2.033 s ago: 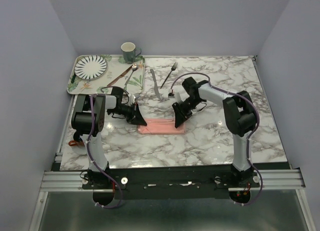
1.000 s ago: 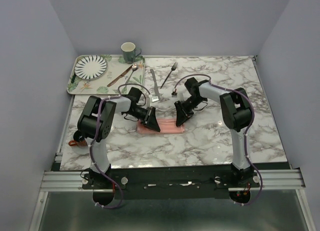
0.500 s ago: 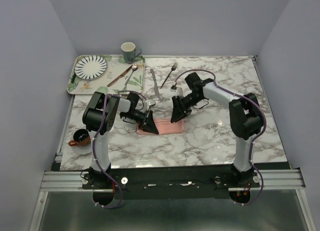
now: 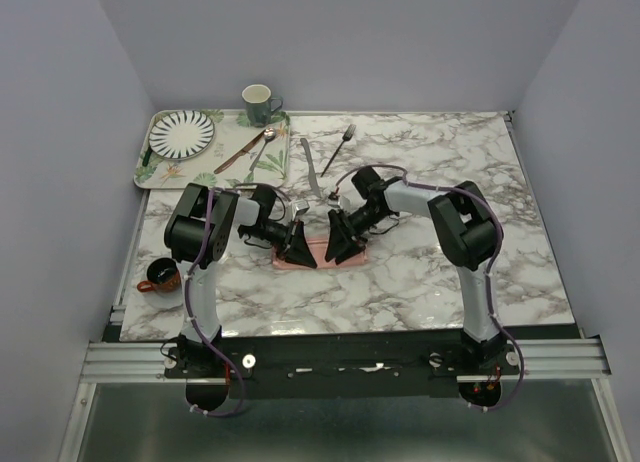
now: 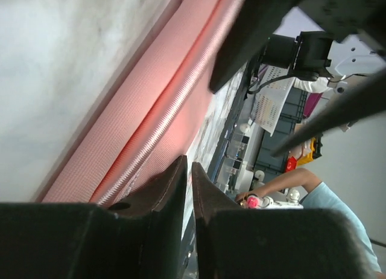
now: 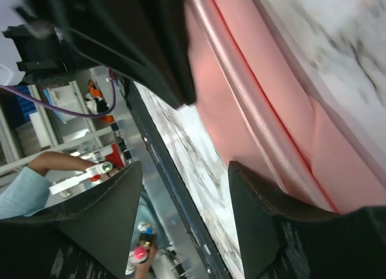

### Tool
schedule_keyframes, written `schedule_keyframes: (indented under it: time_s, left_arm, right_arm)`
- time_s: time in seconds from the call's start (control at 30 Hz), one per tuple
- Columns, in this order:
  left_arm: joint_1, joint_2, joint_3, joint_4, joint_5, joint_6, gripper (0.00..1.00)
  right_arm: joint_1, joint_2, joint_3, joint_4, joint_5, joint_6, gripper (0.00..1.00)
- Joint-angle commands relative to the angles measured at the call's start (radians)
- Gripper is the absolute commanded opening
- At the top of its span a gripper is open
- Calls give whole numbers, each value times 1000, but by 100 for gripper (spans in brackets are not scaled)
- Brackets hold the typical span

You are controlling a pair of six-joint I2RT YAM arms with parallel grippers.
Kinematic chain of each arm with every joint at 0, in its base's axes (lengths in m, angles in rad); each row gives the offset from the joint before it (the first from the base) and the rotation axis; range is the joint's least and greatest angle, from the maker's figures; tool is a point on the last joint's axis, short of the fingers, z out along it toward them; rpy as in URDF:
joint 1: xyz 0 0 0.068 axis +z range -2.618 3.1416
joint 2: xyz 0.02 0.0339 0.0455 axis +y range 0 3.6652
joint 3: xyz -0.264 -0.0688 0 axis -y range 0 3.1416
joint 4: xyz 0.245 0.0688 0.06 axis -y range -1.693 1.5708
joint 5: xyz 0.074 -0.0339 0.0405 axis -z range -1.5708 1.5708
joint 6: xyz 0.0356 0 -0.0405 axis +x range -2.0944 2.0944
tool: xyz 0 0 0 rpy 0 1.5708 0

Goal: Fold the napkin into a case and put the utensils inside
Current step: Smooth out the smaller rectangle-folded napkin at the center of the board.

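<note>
The napkin lies folded into a narrow salmon-pink strip, the case, on the marble table. My left gripper rests on its left part; in the left wrist view the left gripper has its jaws together with only a slit, no cloth seen between, and the napkin runs past the tips. My right gripper stands just right of it. Seen from the right wrist, the right gripper is open over the napkin, nothing between its fingers. The fork and knife lie farther back.
A floral tray at the back left holds a striped plate, a spoon and a brown-handled utensil. A green mug stands behind it. A small brown cup sits near the table's left edge.
My right gripper has opened and slid left along the napkin, close to the left gripper. The left gripper opened slightly and has held its place for the last half second.
</note>
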Motion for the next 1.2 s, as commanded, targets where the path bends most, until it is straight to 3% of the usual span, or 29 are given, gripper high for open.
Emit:
schedule_keyframes:
  time_s: [0.0, 0.27, 0.67, 0.93, 1.07, 1.17]
  left_arm:
    - [36, 74, 1, 41, -138, -4, 26]
    - [50, 65, 14, 23, -90, 8, 36]
    - [151, 68, 60, -353, -32, 408, 38]
    - [62, -102, 170, -446, 3, 531, 33]
    - [34, -220, 190, -355, -73, 484, 33]
    - [18, -301, 157, -197, -130, 445, 42]
  right_arm:
    - [-32, 38, -97, 21, 26, -4, 68]
    - [-88, 64, -131, -24, 180, -74, 68]
    - [-106, 81, -136, -53, 212, -108, 67]
    - [-68, -19, -73, -50, 96, -143, 52]
    - [-68, -101, -61, -53, 37, -122, 49]
    - [-71, -192, -82, -56, 22, -117, 49]
